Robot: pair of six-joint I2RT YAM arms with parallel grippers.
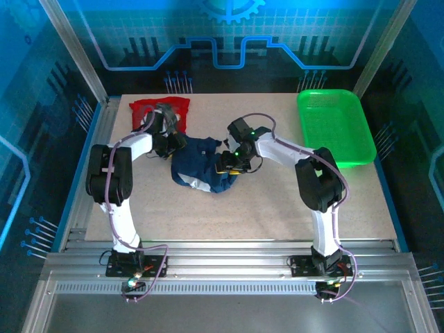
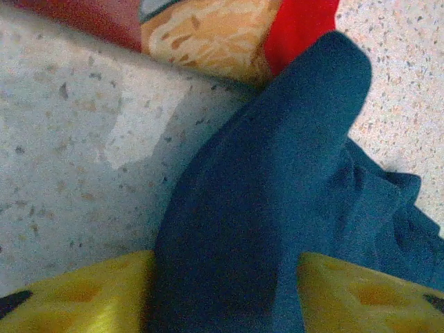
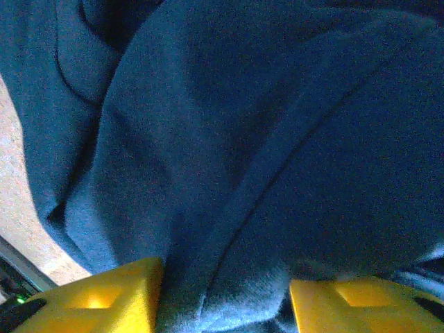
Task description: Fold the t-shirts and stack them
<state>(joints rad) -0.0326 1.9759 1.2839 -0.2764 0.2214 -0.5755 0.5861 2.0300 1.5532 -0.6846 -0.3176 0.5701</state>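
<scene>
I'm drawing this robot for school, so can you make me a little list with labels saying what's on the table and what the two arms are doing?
table: speckled beige tabletop
navy shirt: crumpled navy blue cloth t-shirt, mid-table, between both arms
red shirt: red cloth t-shirt with a picture, far left corner
basket: green plastic mesh basket, far right
left jaws: open around a navy shirt fold, between yellow fingers
right jaws: open around navy cloth too, yellow fingers either side
folding: navy shirt not folded, shirts not stacked

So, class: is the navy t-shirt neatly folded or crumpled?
Crumpled: the navy t-shirt sits in an uneven heap, cloth bunched between the open fingers of the left gripper and right gripper.
</scene>
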